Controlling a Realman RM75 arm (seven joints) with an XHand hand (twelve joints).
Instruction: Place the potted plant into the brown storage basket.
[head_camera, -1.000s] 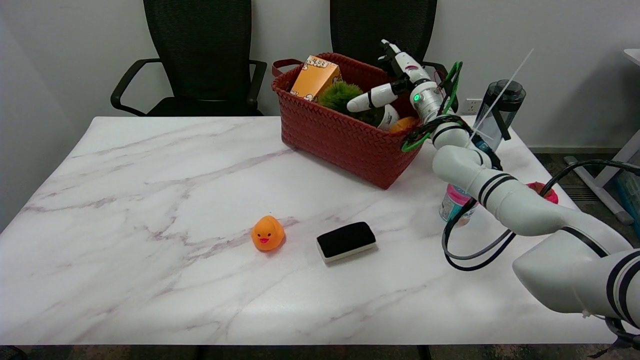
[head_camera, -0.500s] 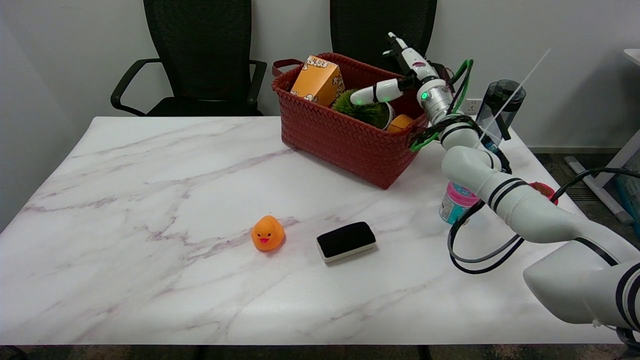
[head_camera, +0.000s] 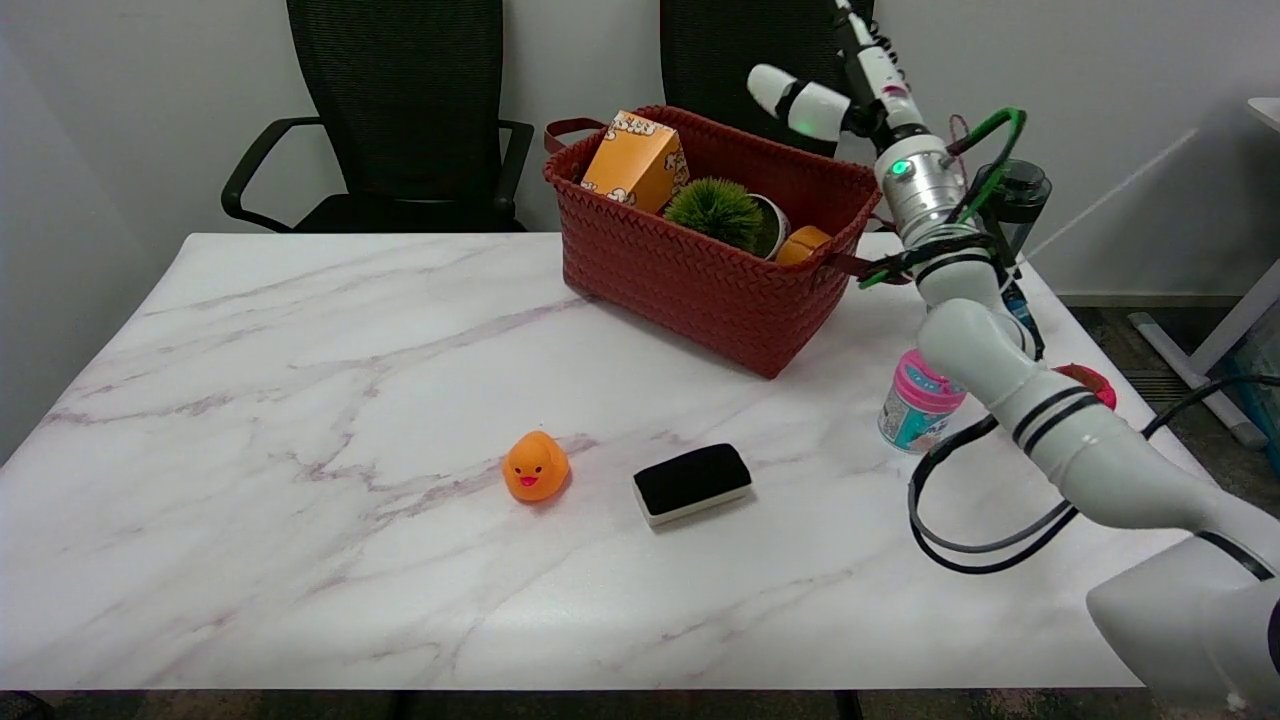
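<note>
The potted plant (head_camera: 722, 212), a round green tuft in a white pot, lies tipped on its side inside the brown woven storage basket (head_camera: 690, 280) at the table's back. My right hand (head_camera: 845, 80) hangs in the air above the basket's right rim, well clear of the plant, its fingers spread and empty. Part of the hand runs off the picture's top edge.
In the basket with the plant are an orange box (head_camera: 634, 160) and an orange round thing (head_camera: 802, 244). On the table lie a rubber duck (head_camera: 535, 466), a black eraser block (head_camera: 692, 482), a pink-lidded cup (head_camera: 917, 400) and a dark bottle (head_camera: 1010, 205). Two black chairs stand behind.
My right hand has risen up and to the right, out of the basket. The plant stays behind in the basket, lying free on its side.
</note>
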